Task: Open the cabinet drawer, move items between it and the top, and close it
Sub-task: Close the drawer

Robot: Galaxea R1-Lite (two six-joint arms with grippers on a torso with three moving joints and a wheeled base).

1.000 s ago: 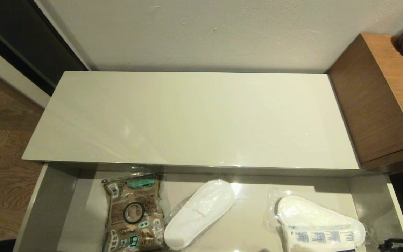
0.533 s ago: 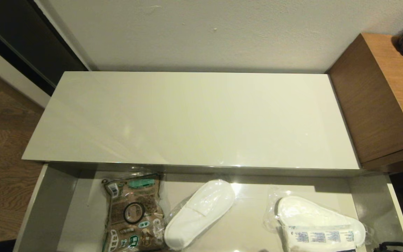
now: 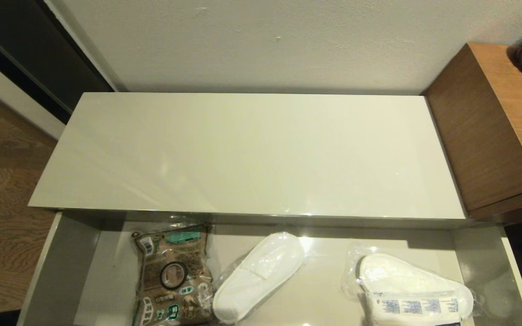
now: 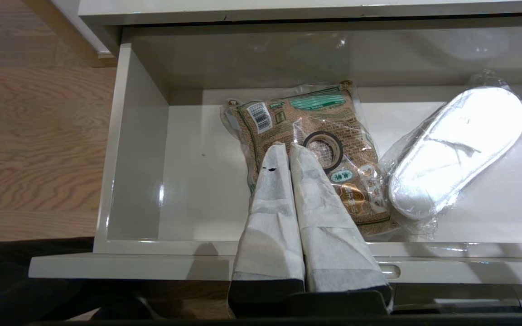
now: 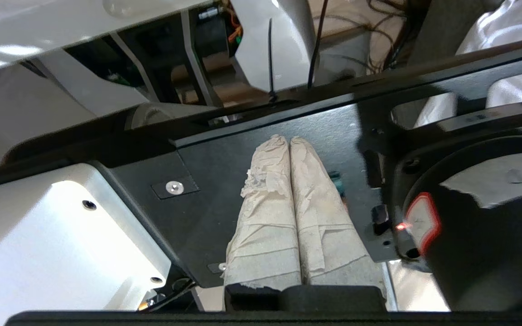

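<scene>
Right pincer (image 5: 290,141), seen low right a second ago, gone from head view; pressed together over robot base. Left pincer (image 4: 287,148) pressed together above tape roll (image 4: 323,151). Cabinet drawer (image 3: 61,267) open, items inside; top (image 3: 252,154) bare. Transfers, closing remain.

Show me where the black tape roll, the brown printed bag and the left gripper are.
black tape roll (image 4: 324,151): left wrist view, ring's rim.
brown printed bag (image 3: 153,271): head view, left half.
left gripper (image 4: 287,147): left wrist view, between its shut fingertips.

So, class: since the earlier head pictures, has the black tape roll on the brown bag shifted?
No. The black tape roll sits at the same spot on the brown printed bag, equally far from the cabinet top's front edge.
</scene>
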